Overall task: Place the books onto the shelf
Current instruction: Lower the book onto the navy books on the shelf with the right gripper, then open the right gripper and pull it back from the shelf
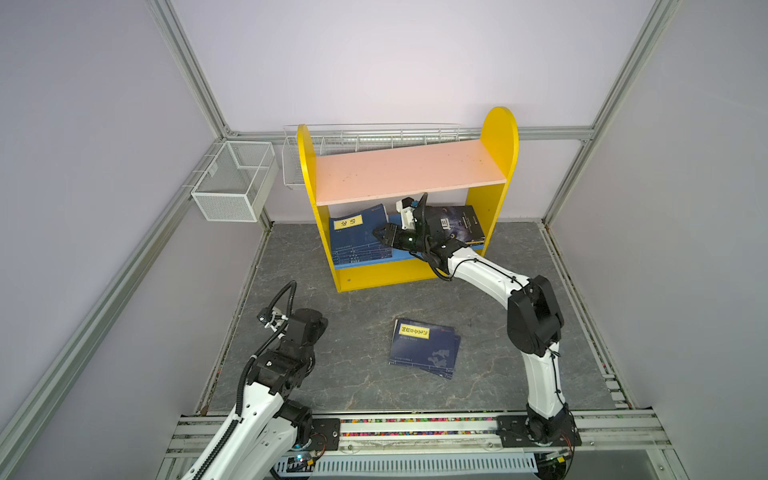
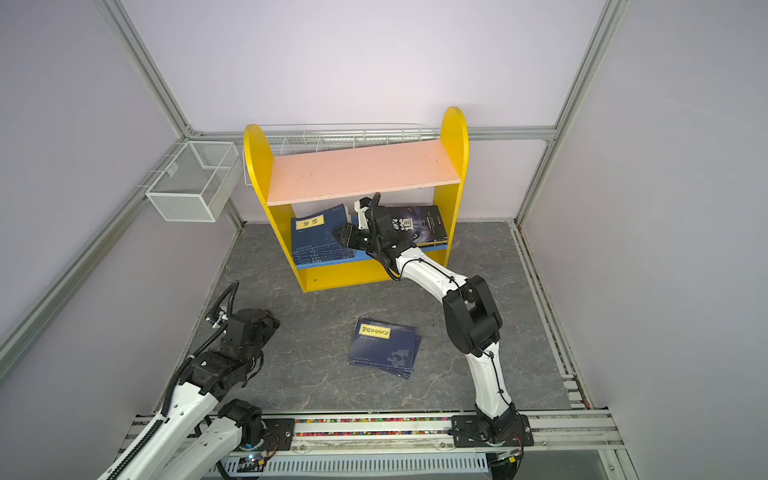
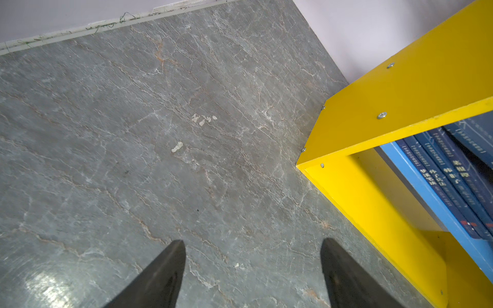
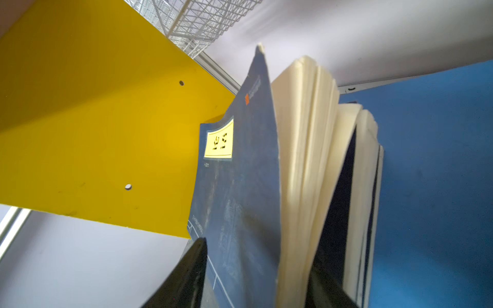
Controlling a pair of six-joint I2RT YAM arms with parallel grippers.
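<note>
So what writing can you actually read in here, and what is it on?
"道": black book on the shelf.
"论语", likely: yellow label on the leaning navy book.
Floor book, title label: blurred.
Gold spine titles: too small.

Here's the yellow label (image 1: 348, 222) on the shelved navy book (image 1: 361, 247): two black Chinese characters. The black book (image 2: 430, 227) flashes one large white character. Mid-surface (image 1: 332, 374), the loose navy book (image 1: 424, 351) has a title strip (image 1: 414, 331) whose characters are too small to read.
</note>
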